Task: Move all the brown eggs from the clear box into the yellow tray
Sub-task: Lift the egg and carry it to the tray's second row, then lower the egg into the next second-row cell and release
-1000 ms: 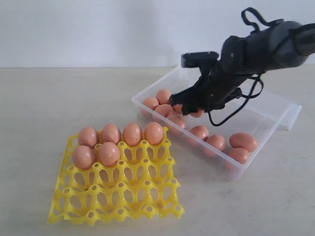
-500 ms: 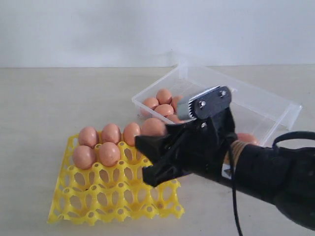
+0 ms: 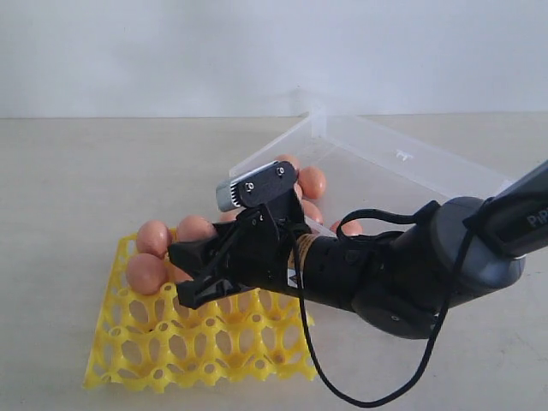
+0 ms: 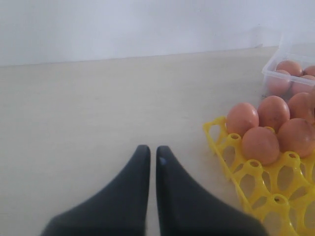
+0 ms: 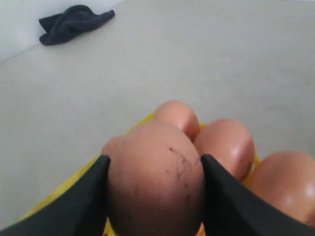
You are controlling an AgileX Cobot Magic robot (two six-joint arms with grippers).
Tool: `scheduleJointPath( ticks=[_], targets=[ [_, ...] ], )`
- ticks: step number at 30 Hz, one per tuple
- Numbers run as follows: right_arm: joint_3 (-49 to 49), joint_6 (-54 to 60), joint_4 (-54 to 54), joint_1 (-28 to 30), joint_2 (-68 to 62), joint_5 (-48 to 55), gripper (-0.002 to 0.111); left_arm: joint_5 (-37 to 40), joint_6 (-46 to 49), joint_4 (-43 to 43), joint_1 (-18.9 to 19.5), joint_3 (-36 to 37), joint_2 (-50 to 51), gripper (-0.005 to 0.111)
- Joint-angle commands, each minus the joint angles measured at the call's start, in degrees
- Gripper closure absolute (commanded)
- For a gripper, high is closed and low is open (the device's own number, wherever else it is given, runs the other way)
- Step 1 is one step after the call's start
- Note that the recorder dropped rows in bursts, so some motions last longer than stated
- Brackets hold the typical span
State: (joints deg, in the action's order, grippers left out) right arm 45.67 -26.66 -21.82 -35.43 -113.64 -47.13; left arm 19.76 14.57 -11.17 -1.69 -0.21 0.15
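Seemingly over the yellow tray (image 3: 197, 374), the right claw (image 5: 153, 158) pinches a brown egg (image 5: 155, 189) between its fingers.

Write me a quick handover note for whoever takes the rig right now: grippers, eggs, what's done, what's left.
Right gripper: shut on an egg, over the yellow tray, close to the filled cups.
Left gripper: shut, empty, over bare table beside the tray.
Done: several eggs sit in the tray's back rows; the arm hides some, so no exact count.
Left: seat the held egg in a free cup, then fetch the box eggs from the clear box. Plenty of front cups look free.
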Motion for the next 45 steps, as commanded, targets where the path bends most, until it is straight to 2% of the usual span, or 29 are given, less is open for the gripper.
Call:
scheduleJointPath(
  ticks=[1, 8, 21, 24, 28, 33, 35, 45],
  targets=[
    [0.3, 2.2, 0.3, 0.0, -0.1, 4.3, 0.108, -0.2, 0.1, 0.1, -0.2, 0.2, -0.2, 0.103],
    [0.3, 5.2, 0.5, 0.0, -0.1, 7.8, 0.108, -0.2, 0.1, 0.1, -0.2, 0.2, -0.2, 0.103],
    [0.3, 10.9, 3.9, 0.0, -0.1, 8.2, 0.107, -0.2, 0.1, 0.1, -0.2, 0.2, -0.2, 0.103],
    [0.3, 11.3, 3.9, 0.0, -0.1, 8.9, 0.094, -0.2, 0.1, 0.1, -0.2, 0.2, -0.2, 0.103],
    [0.3, 12.3, 3.9, 0.0, -0.1, 9.0, 0.067, -0.2, 0.1, 0.1, -0.2, 0.2, -0.2, 0.103],
    [0.3, 12.4, 5.0, 0.0, -0.1, 9.0, 0.05, -0.2, 0.1, 0.1, -0.2, 0.2, -0.2, 0.103],
    [0.3, 12.5, 5.0, 0.0, -0.1, 9.0, 0.047, -0.2, 0.1, 0.1, -0.2, 0.2, -0.2, 0.103],
    [0.3, 14.4, 5.4, 0.0, 2.6, 5.8, 0.048, -0.2, 0.1, 0.1, -0.2, 0.2, -0.2, 0.103]
  ],
)
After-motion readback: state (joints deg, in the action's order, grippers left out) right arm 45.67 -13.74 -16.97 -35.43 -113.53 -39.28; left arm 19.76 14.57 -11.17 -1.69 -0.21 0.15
